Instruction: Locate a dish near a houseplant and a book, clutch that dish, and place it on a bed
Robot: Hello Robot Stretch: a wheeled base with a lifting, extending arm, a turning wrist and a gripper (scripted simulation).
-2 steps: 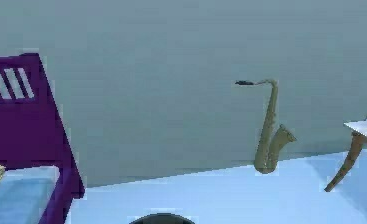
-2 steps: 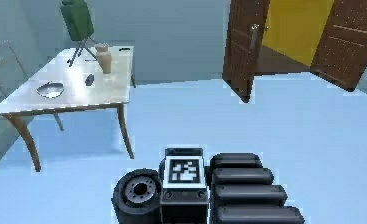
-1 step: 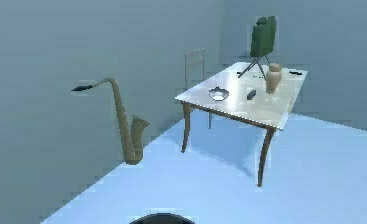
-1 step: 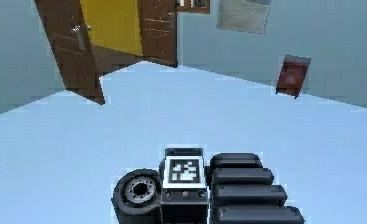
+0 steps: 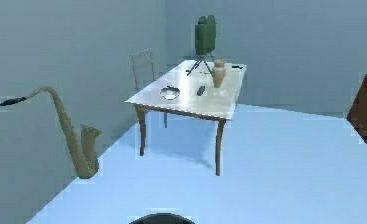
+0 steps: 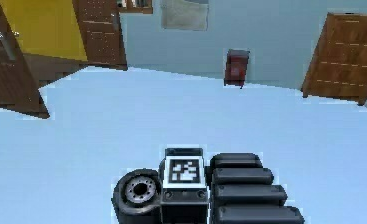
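**Forward view.** Nearest, at the bottom edge, a dark rounded shape (image 5: 161, 218) is noted, taken to be part of the robot. At the view's left a brass-coloured saxophone (image 5: 69, 130) is stood upright close to the grey-blue wall. Mid-picture, across bare pale blue floor (image 5: 291, 170), a white-topped table on curved wooden legs (image 5: 227, 92) is recorded.

On the table's near half a small pale round dish (image 5: 170, 94) is seen. Just beside it lies a small dark flat object (image 5: 201, 90), possibly the book. Farther back a tan vase (image 5: 220, 72) is stood. A dark green houseplant (image 5: 204, 35) is placed at the far end, with thin dark legs beneath it. A pale slender chair (image 5: 141, 66) is set behind the table.

**Arm side view.** Nearest, at the bottom edge, the dark stacked segments of the arm (image 6: 247, 188) are seen. Beside them is a white square marker with black marks (image 6: 183, 168), and left of that the dark body of the tool (image 6: 141, 197). Its far end cannot be made out, so its state, and whether anything is held, cannot be told.

Well beyond, brown wooden doors (image 6: 341, 55) and a small dark red cabinet (image 6: 237, 67) are set along the wall.

**Progress (judged).** The dish appears to be located. The approach, the grasp, the search for a bed and the placing on it are all left to do.
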